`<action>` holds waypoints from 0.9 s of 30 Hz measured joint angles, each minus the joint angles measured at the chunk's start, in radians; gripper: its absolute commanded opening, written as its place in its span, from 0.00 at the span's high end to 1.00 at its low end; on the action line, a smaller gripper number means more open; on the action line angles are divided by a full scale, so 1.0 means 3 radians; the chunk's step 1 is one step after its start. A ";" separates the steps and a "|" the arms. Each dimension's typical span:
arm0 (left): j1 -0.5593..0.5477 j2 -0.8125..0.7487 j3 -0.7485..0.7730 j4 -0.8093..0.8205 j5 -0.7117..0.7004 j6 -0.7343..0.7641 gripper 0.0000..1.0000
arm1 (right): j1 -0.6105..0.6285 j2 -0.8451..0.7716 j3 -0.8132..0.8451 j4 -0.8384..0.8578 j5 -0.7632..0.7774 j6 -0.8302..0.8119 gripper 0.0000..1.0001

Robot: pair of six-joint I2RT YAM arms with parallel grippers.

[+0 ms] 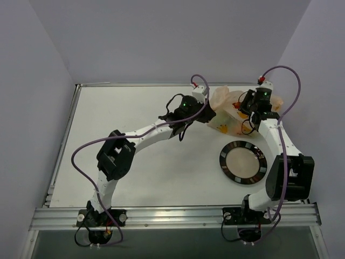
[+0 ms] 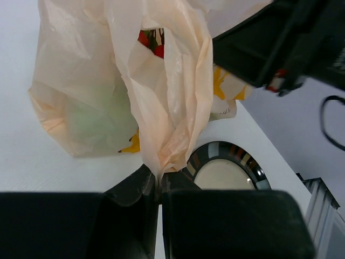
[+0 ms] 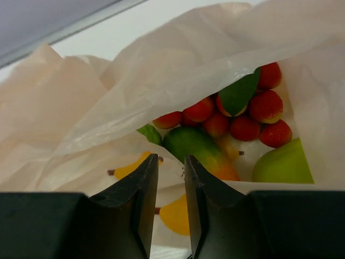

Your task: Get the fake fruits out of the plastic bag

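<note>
The left hand [image 2: 159, 181] is clenched on a bunched fold of the crinkly, translucent peach-orange plastic bag [image 2: 86, 91]. The bag lies on the far right part of the white table [image 1: 135, 108], just beyond the black-rimmed round plate [image 1: 225, 162]. The right hand [image 3: 171, 162] hangs at the bag's open mouth with its fingers [image 3: 135, 194] a narrow gap apart; whether film is caught between them I cannot tell. The step in hand looks like reaching in for a fruit, and none seems to be out yet. To do it well, the left hand should hold the fold taut so the mouth gapes, while the right hand spreads, passes the film lip and closes on fruit alone. Inside, glossy and likely slippery, lie an orange-green plastic mango [image 3: 197, 145] nearest the fingers, a cluster of small red berries [image 3: 245, 116], and a pale green apple-like ball [image 3: 283, 162].
</note>
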 measured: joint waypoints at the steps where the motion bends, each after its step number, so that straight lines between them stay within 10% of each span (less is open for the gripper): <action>1: -0.0001 -0.0036 -0.0011 0.0000 0.0005 0.0000 0.98 | -0.0009 0.0083 0.0029 -0.0039 -0.0050 -0.0032 0.75; 7: -0.0001 -0.0245 -0.0015 0.0001 0.0011 0.0004 0.92 | -0.0076 0.0486 0.0337 -0.0048 -0.0390 -0.0165 0.76; 15: -0.0032 -0.0436 -0.0015 -0.0114 0.0024 0.0064 0.38 | -0.0056 0.0345 -0.0420 0.0464 -0.0712 0.0116 0.80; 27: -0.0607 -0.0676 0.0034 -0.0445 -0.0174 0.0346 0.43 | -0.0175 -0.0408 -0.1105 0.0905 -0.0815 0.0629 0.75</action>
